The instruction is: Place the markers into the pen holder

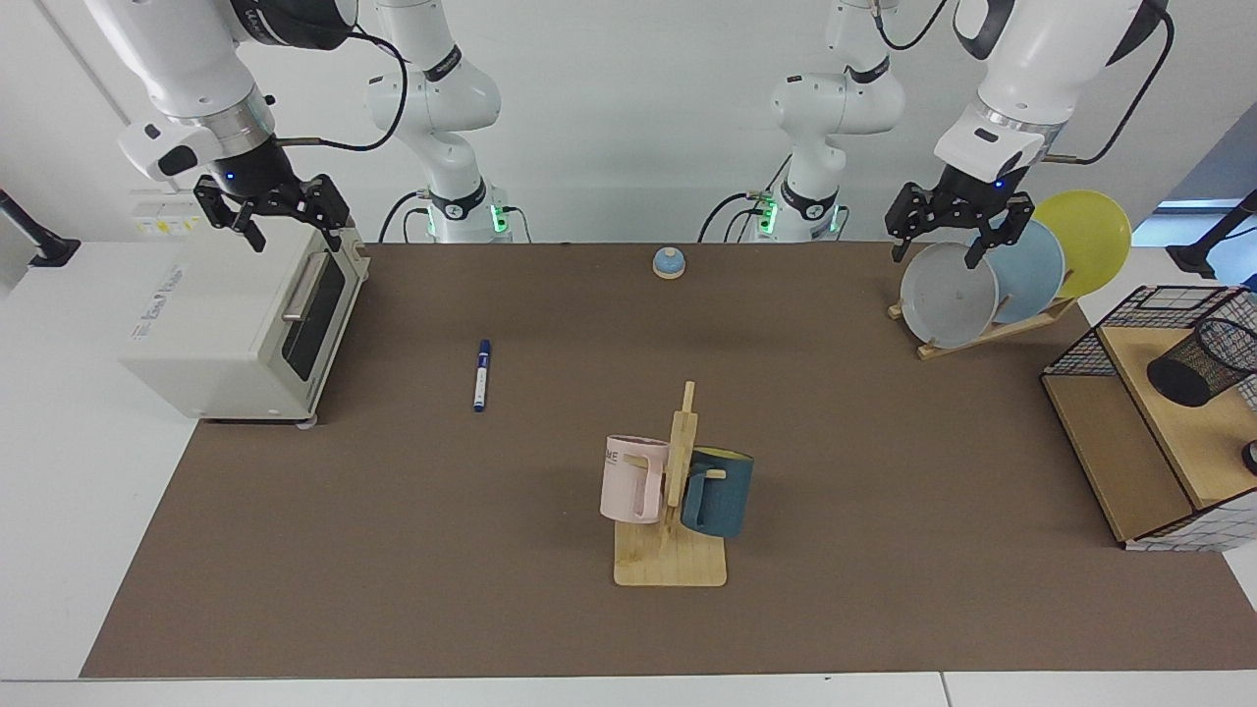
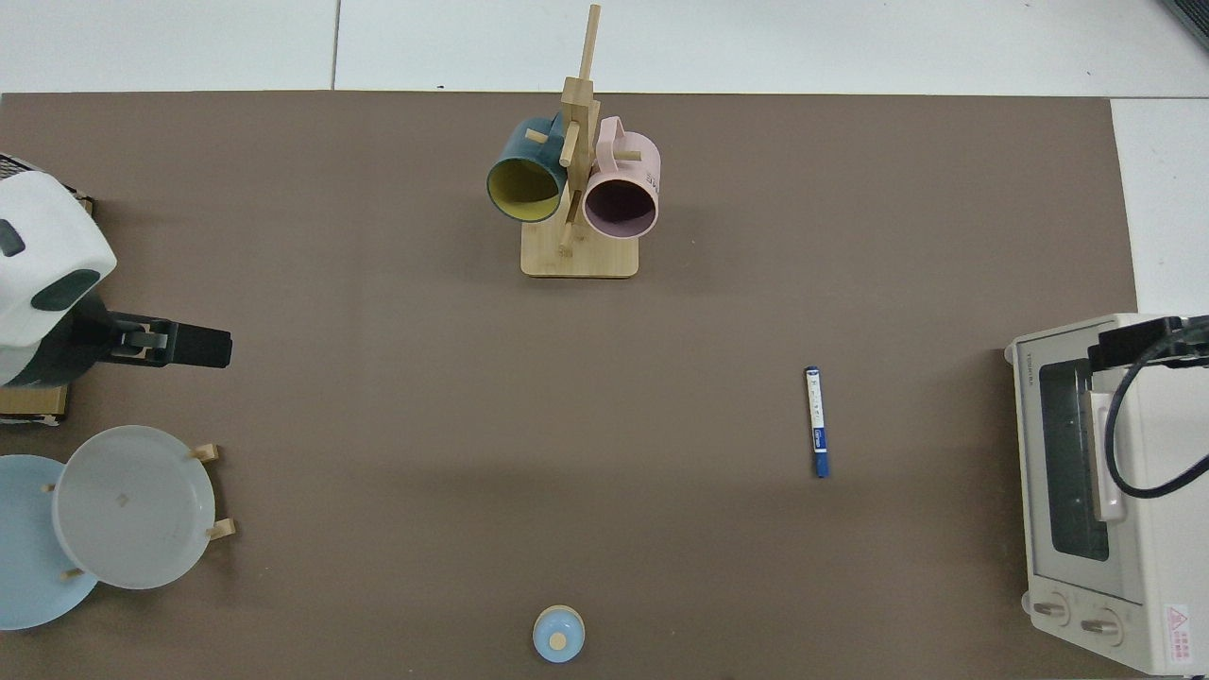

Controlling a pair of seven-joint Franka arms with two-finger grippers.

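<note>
We see the brown counter (image 1: 884, 511) spread wide, a white toaster oven (image 1: 245, 319) at its edge with side print too small to read. The right gripper (image 1: 285, 221) hangs above that oven, fingers spread, holding nothing. The left gripper (image 1: 957, 236) hovers over the plate rack (image 1: 982, 285), fingers apart and empty. The pen holder (image 1: 1203, 363) stands upright on the wire rack's wooden shelf. The pink mug (image 1: 633, 479) shows "ME". The marker (image 1: 481, 375) lies flat on the counter, well apart from the holder, print illegible.

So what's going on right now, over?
Left gripper open above plates, right gripper open above oven. Blue-capped white marker untouched on mat. Black mesh pen holder far off; path open.
</note>
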